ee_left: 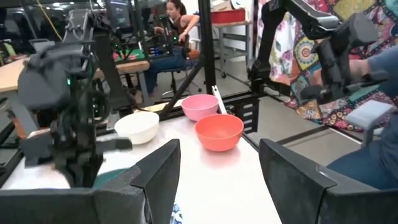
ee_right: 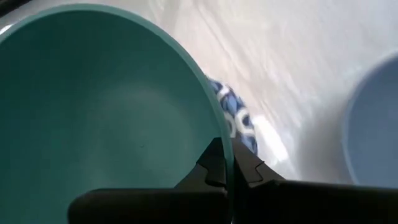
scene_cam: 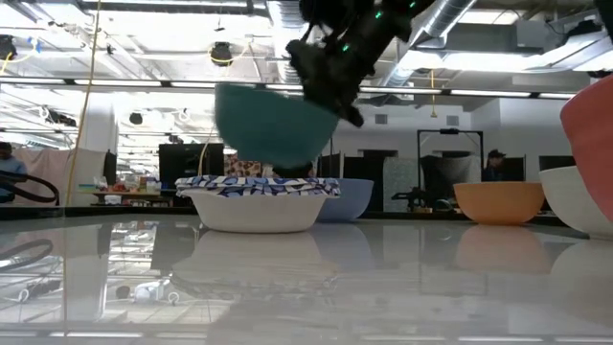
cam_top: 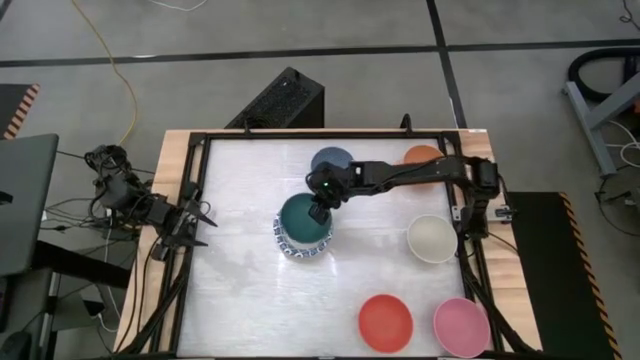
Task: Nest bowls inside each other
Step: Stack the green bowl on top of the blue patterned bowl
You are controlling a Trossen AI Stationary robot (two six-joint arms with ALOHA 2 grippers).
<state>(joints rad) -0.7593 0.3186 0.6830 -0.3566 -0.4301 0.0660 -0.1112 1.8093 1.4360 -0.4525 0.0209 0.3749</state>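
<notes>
Two arms from above: your right gripper [cam_top: 320, 212] pinches the green bowl [cam_top: 303, 220] by its rim, over the blue-patterned bowl [cam_top: 300, 245] mid-table; the left gripper [cam_top: 200, 222] waits half open at the table's left edge. Low view: the green one hangs tilted, clear above. Level it, centre it, then lower before letting go. Right wrist: rim clamped between the fingers. No readable writing anywhere.
</notes>
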